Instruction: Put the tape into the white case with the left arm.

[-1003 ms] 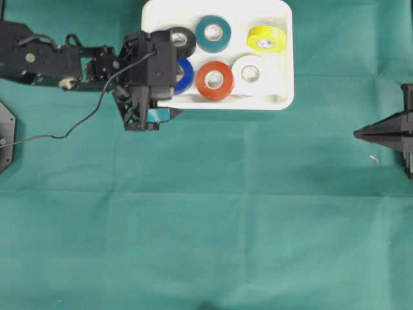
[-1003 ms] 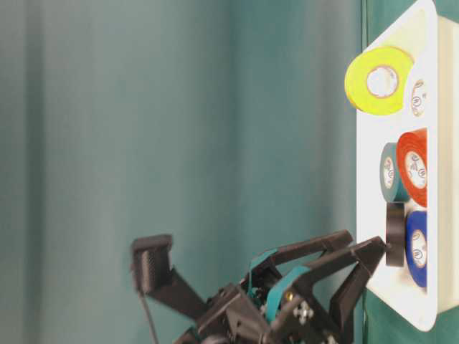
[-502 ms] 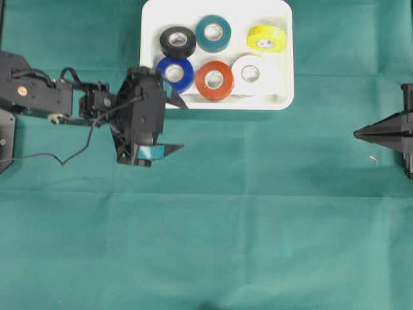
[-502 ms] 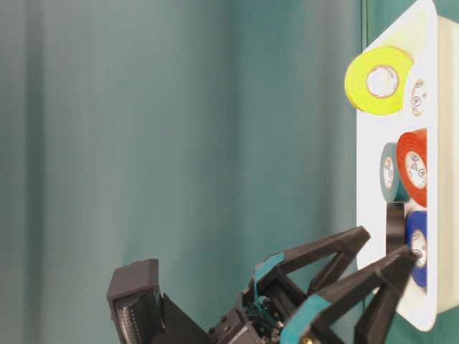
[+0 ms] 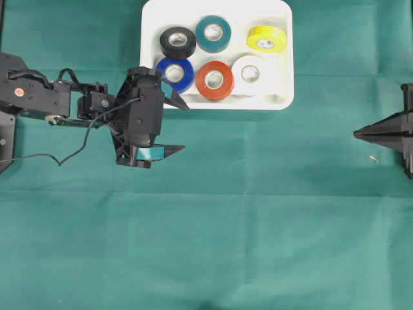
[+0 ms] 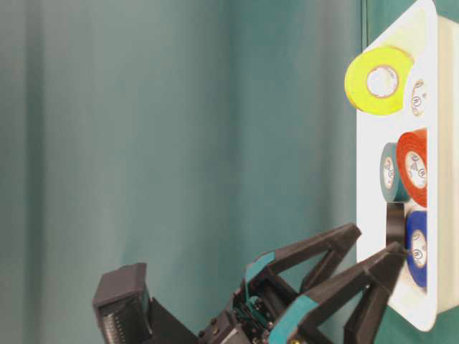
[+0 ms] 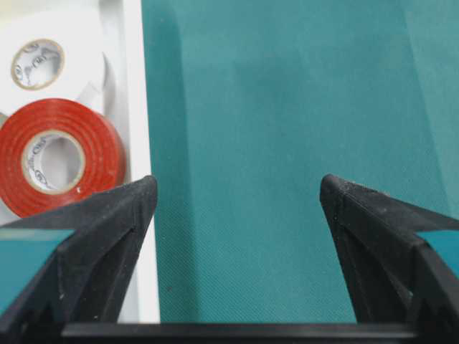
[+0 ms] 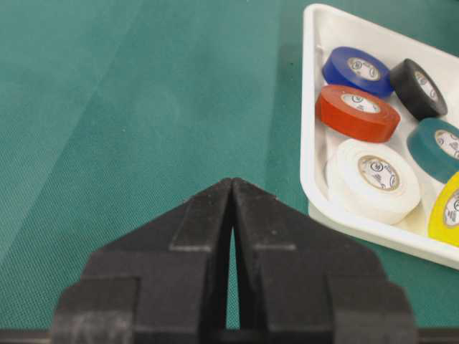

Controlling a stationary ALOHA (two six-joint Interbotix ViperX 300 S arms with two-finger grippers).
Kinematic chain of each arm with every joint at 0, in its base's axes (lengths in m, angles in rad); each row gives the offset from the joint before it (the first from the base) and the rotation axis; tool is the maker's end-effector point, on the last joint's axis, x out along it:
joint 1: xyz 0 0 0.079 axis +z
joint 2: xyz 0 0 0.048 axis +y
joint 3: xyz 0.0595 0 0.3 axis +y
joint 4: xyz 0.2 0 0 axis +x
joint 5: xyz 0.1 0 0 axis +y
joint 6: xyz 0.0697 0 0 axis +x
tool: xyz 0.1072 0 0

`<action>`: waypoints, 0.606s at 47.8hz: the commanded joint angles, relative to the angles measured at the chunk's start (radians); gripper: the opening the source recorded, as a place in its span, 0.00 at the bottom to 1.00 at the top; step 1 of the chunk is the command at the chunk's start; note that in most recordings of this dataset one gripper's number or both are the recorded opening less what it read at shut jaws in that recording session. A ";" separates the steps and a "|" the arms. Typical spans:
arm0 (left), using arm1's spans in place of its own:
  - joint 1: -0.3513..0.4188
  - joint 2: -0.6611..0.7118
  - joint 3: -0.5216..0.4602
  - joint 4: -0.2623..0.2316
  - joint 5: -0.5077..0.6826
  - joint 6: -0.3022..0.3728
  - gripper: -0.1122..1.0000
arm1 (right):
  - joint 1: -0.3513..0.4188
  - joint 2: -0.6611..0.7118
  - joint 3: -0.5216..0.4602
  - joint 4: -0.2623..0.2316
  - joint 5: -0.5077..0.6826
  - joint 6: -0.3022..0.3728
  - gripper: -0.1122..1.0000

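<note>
Six rolls of tape are seen, five lying flat and the yellow one tilted, inside the shallow white rectangular plastic case (image 5: 282,51) with rounded corners, set at the far edge of a green cloth-covered table (image 5: 258,213). A black roll (image 5: 177,42), a teal roll (image 5: 213,33) and a yellow roll (image 5: 268,38) are lined along the back row, with a blue roll (image 5: 174,73), a red roll (image 5: 215,80) and a white roll (image 5: 250,74) in front of them. The black left gripper (image 5: 179,125), marked with teal strips and trailed by a loose black cable (image 5: 71,150), is held at the case's near left corner, its pointed fingers (image 5: 175,101) spread wide and empty; one tip is placed by the blue roll, the other over bare cloth. In the left wrist view, the case's raised rim is framed just inside one finger. The plain black right gripper (image 5: 359,134) is parked well apart at the right edge, its jaws drawn together on nothing.
</note>
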 commanded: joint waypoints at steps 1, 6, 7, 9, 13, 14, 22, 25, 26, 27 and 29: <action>-0.003 -0.029 -0.006 -0.002 -0.008 0.005 0.96 | -0.002 0.009 0.015 -0.012 -0.011 0.000 0.02; -0.003 -0.041 0.000 -0.002 -0.008 0.006 0.96 | 0.000 0.009 0.015 -0.012 -0.011 0.000 0.02; -0.005 -0.048 0.003 -0.002 -0.008 0.006 0.96 | 0.000 0.009 0.015 -0.011 -0.011 0.000 0.02; -0.005 -0.055 0.006 -0.002 -0.006 0.006 0.96 | -0.002 0.009 0.014 -0.012 -0.011 0.000 0.02; -0.005 -0.081 0.021 -0.002 -0.006 0.006 0.96 | 0.000 0.009 0.015 -0.011 -0.011 0.000 0.02; -0.005 -0.087 0.026 -0.002 -0.006 0.006 0.96 | 0.000 0.009 0.015 -0.011 -0.011 0.000 0.02; -0.003 -0.144 0.066 -0.002 -0.006 0.006 0.96 | 0.000 0.009 0.015 -0.012 -0.011 0.000 0.02; -0.003 -0.169 0.084 -0.002 -0.006 0.006 0.96 | -0.002 0.009 0.015 -0.011 -0.011 0.000 0.02; -0.003 -0.183 0.095 -0.002 -0.008 0.006 0.96 | 0.000 0.009 0.015 -0.012 -0.011 0.000 0.02; -0.003 -0.193 0.103 -0.002 -0.006 0.006 0.96 | -0.002 0.009 0.015 -0.011 -0.011 0.000 0.02; -0.003 -0.213 0.118 -0.002 -0.008 0.006 0.96 | 0.000 0.009 0.015 -0.012 -0.011 0.000 0.02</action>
